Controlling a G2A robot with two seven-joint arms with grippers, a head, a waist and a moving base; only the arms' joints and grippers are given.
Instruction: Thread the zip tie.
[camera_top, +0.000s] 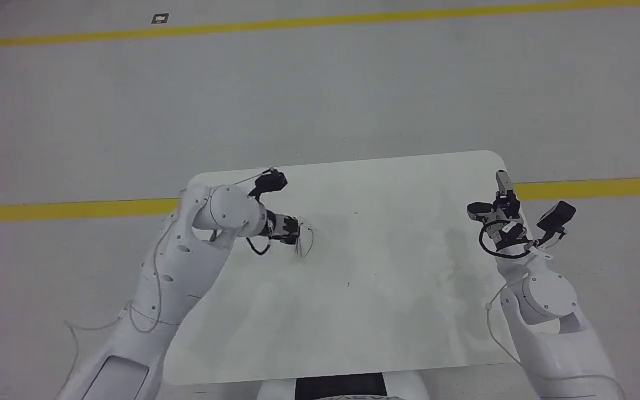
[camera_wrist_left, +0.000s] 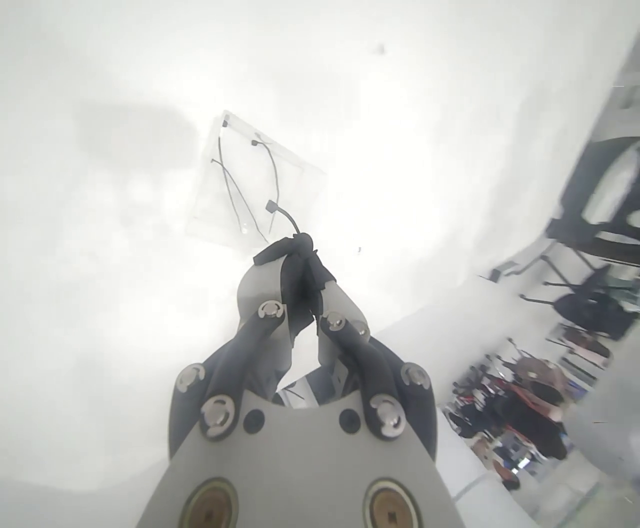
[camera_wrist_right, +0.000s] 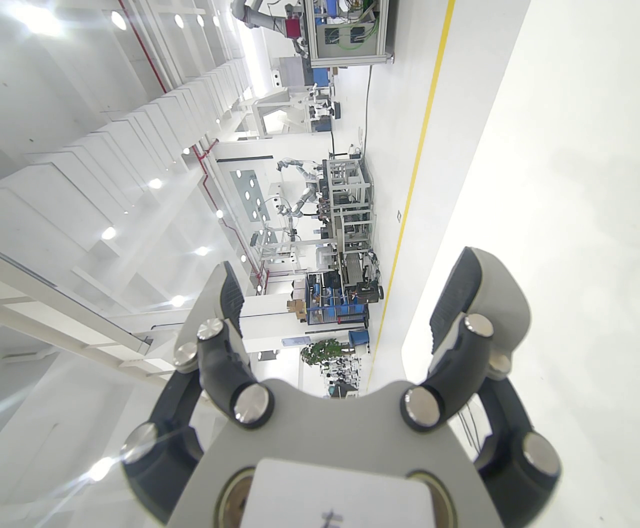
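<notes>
A black zip tie (camera_wrist_left: 280, 215) sticks out from the tips of my left gripper (camera_wrist_left: 299, 245), which is shut on its strap; the tie's square head points away from the fingers. Just beyond lies a clear plastic bag (camera_wrist_left: 210, 210) holding a few more black zip ties (camera_wrist_left: 235, 185). In the top view my left gripper (camera_top: 290, 232) is low over the left part of the white table (camera_top: 400, 320), at the clear bag (camera_top: 305, 241). My right gripper (camera_top: 490, 196) hangs open and holds nothing at the table's right edge, its pads (camera_wrist_right: 457, 295) spread wide apart and aimed off the table.
The white table has rounded corners, and its middle and near parts are bare. Yellow floor lines run behind it. In the right wrist view, machines and racks stand far off in the hall.
</notes>
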